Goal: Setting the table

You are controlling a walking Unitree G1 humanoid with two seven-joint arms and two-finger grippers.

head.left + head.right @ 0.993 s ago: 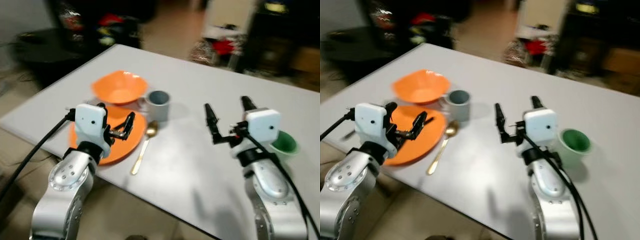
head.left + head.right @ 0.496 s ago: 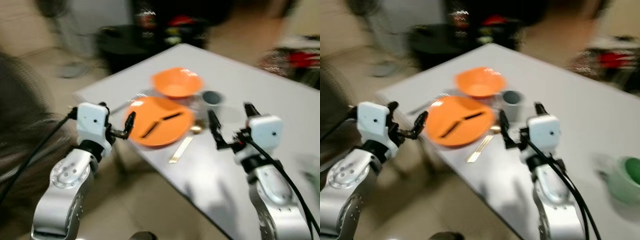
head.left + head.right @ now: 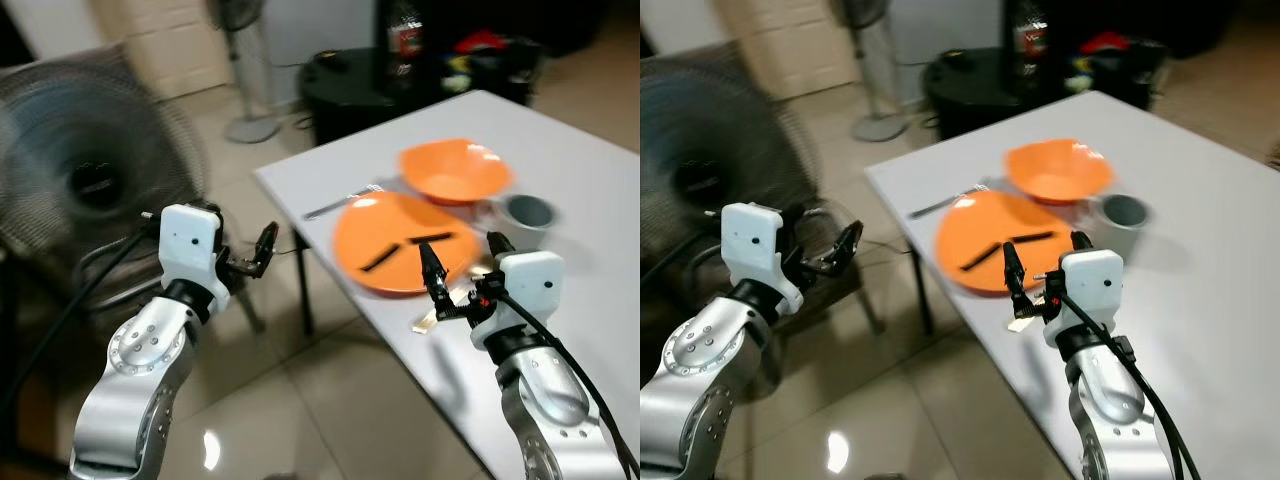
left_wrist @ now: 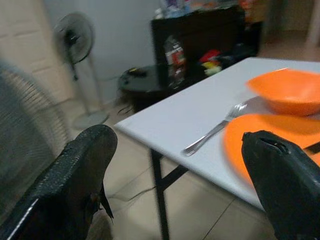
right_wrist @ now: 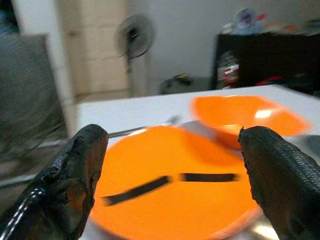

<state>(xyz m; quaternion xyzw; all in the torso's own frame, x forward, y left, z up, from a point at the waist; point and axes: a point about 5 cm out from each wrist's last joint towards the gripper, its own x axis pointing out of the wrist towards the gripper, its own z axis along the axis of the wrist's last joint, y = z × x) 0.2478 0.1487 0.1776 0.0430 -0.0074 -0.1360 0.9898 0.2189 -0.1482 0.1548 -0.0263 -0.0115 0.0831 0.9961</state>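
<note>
You stand at the corner of the white table (image 3: 560,160) with both arms raised and nothing in either claw; your right gripper (image 3: 1025,283) hovers over the near edge of the orange plate (image 3: 990,240), its black fingers (image 5: 75,175) spread wide apart and framing the plate in the right wrist view, a stance that reads as lining up on the place setting rather than gripping it; your left gripper (image 3: 262,252) hangs out over the floor, off the table's corner, fingers (image 4: 85,165) likewise parted and empty, aimed toward the fork (image 4: 215,130); the fork lies on the table just beside the plate's far rim. The plate carries two flat black strips lying end to end across it; the orange bowl (image 3: 455,172) behind it looks empty; the grey cup (image 3: 528,212) stands close beside bowl and plate, its contents too blurred to tell; a gold spoon (image 3: 428,320) peeps out below your right claw near the table edge; a large fan (image 3: 95,180) stands to your left.
</note>
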